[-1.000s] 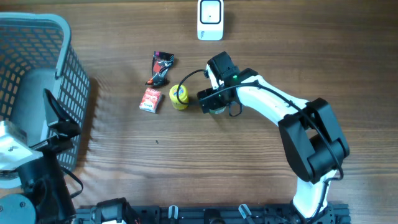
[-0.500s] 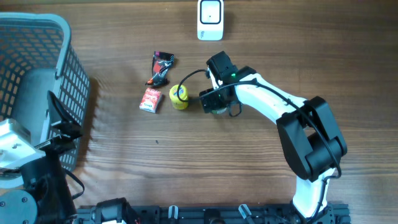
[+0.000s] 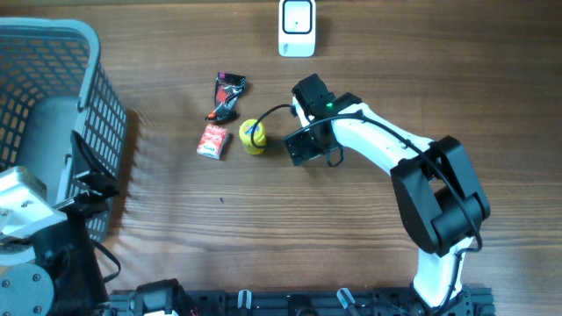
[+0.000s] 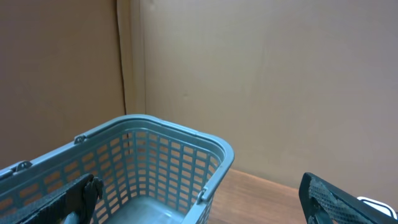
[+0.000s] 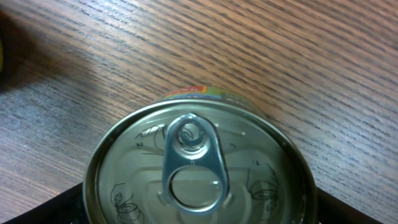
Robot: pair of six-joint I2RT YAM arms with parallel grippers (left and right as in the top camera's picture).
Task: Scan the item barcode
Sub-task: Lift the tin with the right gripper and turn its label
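You see the can [image 5: 198, 180] standing upright on the wooden table [image 5: 311, 50], silver lid with pull tab facing up; the white scanner [image 3: 297, 28] sits well apart, near the far edge

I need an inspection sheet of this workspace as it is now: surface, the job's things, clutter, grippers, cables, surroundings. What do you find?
Surface: wooden table, no spills seen.
Job's things: can, upright, pull-tab lid up; white scanner at the far edge.
Clutter: yellow round item, red packet, black-and-red wrapper, all left of the can; grey basket at the left edge.
Grippers: left gripper open, empty, by the basket; right gripper astride the can, grip unclear.
Cables: black cable looping at the right wrist.
Surroundings: brown wall behind the basket.
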